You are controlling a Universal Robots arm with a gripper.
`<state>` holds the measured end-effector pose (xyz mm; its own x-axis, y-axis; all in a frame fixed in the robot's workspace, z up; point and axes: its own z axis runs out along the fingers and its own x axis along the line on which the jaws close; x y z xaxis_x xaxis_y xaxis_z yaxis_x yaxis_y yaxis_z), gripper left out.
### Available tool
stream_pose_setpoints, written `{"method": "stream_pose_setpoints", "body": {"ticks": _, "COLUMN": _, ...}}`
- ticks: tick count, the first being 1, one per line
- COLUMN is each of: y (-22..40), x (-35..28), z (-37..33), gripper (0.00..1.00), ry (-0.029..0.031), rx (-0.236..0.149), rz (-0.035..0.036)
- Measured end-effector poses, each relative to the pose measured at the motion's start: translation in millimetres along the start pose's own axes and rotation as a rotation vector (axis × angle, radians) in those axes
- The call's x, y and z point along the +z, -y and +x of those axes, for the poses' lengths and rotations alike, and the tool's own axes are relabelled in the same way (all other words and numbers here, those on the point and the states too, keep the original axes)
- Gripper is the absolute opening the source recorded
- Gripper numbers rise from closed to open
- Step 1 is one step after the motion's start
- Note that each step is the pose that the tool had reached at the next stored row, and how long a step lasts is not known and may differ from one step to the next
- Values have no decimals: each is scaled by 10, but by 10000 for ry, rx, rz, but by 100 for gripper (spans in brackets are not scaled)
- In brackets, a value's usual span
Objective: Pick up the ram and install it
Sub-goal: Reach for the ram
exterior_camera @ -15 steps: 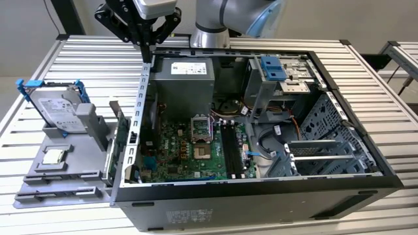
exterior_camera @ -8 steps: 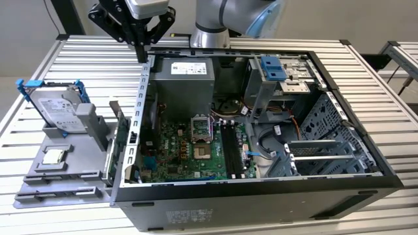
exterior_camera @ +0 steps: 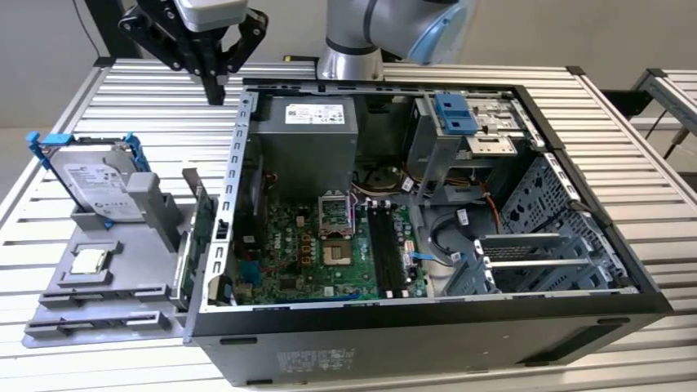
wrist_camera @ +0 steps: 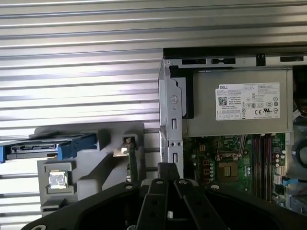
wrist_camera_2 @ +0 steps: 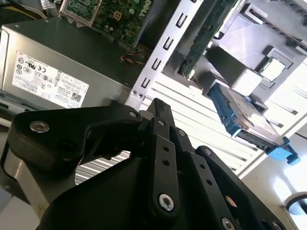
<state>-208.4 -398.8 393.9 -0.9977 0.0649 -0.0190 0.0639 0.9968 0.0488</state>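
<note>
The black metal pincer (wrist_camera: 168,166), its linkage bars filling the foreground of both wrist views, has its two fingers drawn together at the tips and nothing between them. In the exterior view it hangs above the silver slatted metal table (exterior_camera: 130,106), at the far side, just outside the far corner of the open black tower computer case (exterior_camera: 436,327) on the exterior view's left.

The ram's places are the long, low slots at the near end of the grey plastic holder (exterior_camera: 109,294), on the exterior view's left and nearer than the pincer. The same holder carries a boxy grey hard drive with a blue frame (exterior_camera: 96,186) and a small square silver processor chip (exterior_camera: 87,261). Inside the case, the long black memory slots (exterior_camera: 384,241) on the green motherboard look unfilled.

I judge this to be the approach before the pick: the ram is untouched and well apart from the pincer. The grasp would call for the fingers to part, line up across the stick's thin faces and not along its length, and come down over its top edge.
</note>
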Motion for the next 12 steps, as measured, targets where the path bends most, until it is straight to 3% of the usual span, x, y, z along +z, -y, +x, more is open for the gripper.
{"method": "stream_pose_setpoints", "body": {"ticks": 12, "y": 26, "x": -9, "z": 405, "gripper": 0, "ry": -2, "rx": -33, "rz": 0}}
